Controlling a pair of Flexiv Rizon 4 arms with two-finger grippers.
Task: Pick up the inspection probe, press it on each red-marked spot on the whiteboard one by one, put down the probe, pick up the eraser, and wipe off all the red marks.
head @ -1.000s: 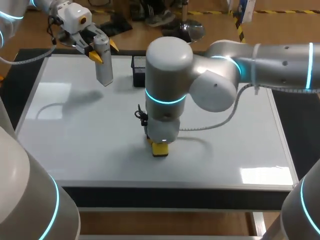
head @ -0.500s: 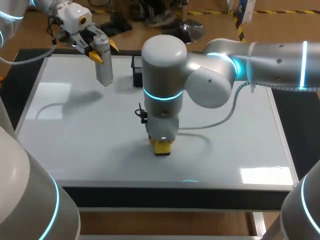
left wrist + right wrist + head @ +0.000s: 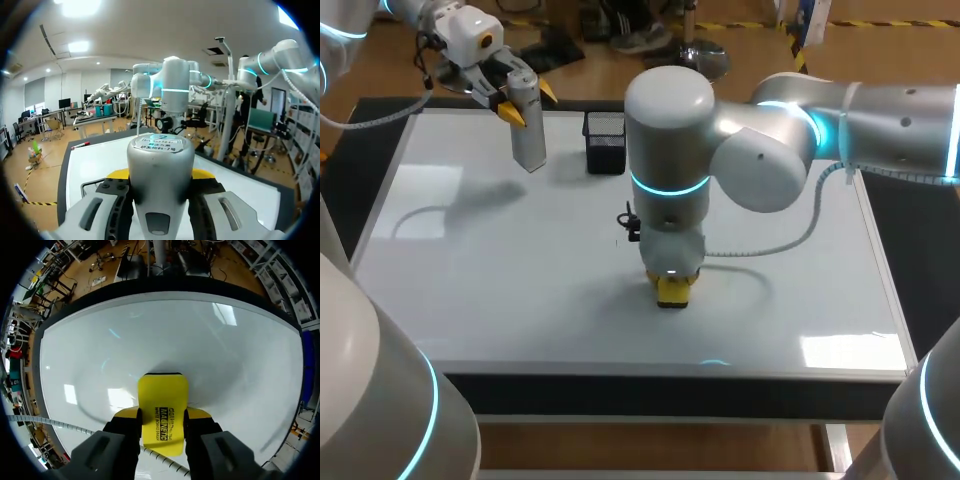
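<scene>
My right gripper points straight down at the middle of the whiteboard and is shut on the yellow eraser, which rests flat on the board. In the right wrist view the eraser sits between the fingers of the gripper, on bare white board. No red marks show. My left gripper hangs over the far left corner, shut on the grey cylindrical probe, which is held upright above the board. The probe fills the left wrist view between the gripper fingers.
A black mesh holder stands at the back edge of the board, between the two grippers. A grey cable loops from my right arm over the board. The dark table rim runs along the front.
My right arm has slid the eraser to the right across the board. The left arm and the probe have stayed where they were.
</scene>
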